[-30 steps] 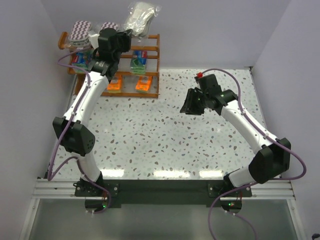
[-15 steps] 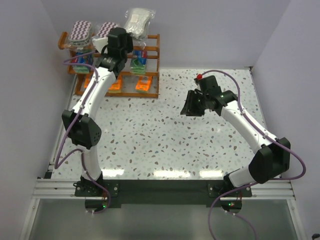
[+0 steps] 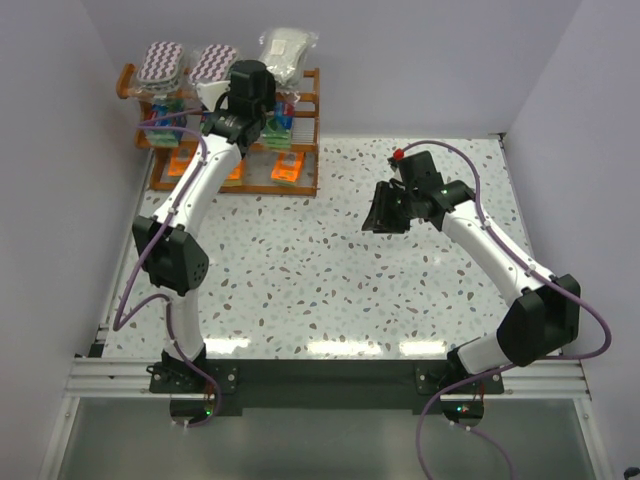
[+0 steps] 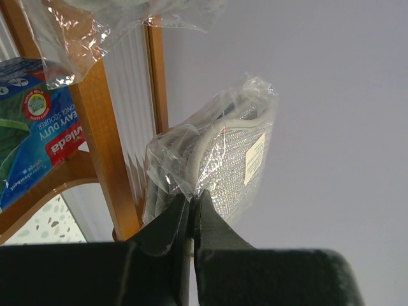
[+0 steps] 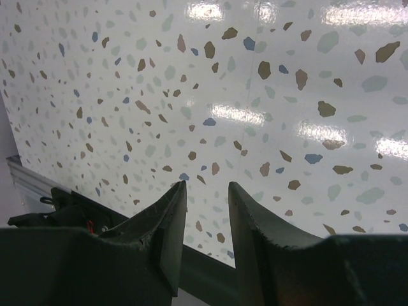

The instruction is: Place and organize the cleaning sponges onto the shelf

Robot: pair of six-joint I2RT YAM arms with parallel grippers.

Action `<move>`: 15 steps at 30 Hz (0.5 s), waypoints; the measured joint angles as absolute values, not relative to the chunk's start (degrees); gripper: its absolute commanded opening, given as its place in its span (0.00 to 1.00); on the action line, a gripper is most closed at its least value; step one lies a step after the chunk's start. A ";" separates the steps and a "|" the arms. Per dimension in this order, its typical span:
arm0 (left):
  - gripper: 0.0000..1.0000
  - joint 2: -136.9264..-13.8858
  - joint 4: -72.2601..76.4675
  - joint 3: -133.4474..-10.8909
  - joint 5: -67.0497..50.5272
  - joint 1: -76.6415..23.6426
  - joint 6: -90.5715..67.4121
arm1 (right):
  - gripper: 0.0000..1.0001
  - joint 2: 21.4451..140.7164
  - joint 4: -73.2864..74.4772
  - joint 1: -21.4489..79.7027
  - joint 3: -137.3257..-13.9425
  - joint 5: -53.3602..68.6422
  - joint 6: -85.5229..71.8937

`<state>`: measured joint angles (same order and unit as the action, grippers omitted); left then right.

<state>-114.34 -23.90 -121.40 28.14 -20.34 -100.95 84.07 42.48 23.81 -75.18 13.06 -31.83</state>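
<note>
The shelf (image 3: 304,112) stands at the far left of the table. Two purple-white zigzag pads (image 3: 163,60) lie on its top tier. Blue-and-green blocks (image 3: 278,118) are on the middle tier and orange packs (image 3: 288,168) on the bottom tier. My left gripper (image 3: 266,70) is at the top tier's right end, shut on the clear wrap of a grey-white pad (image 3: 283,46). In the left wrist view the jaws (image 4: 192,197) pinch the wrap's edge, and the pad (image 4: 236,159) hangs beside the shelf post (image 4: 105,146). My right gripper (image 3: 376,216) is open and empty over the table.
The back wall is right behind the shelf. A blue-and-green block (image 4: 32,127) shows at the left of the left wrist view. The right wrist view shows my open gripper (image 5: 205,188) over speckled table (image 5: 268,95), with the table's near rail below.
My left arm has come down a little, keeping the grey-white pad at the right end of the top tier. The right arm has hardly moved.
</note>
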 measured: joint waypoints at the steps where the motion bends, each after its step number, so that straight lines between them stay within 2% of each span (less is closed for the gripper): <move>1: 0.07 -114.34 -23.94 -121.40 28.51 -20.34 -100.95 | 0.37 84.07 42.50 23.81 -75.18 13.06 -31.81; 8: 0.25 -114.34 -24.75 -121.40 29.74 -20.34 -100.97 | 0.38 84.09 42.48 23.68 -75.18 13.21 -31.77; 15: 0.51 -114.34 -24.36 -121.34 29.85 -20.34 -100.82 | 0.41 84.09 42.50 23.57 -75.18 13.21 -31.46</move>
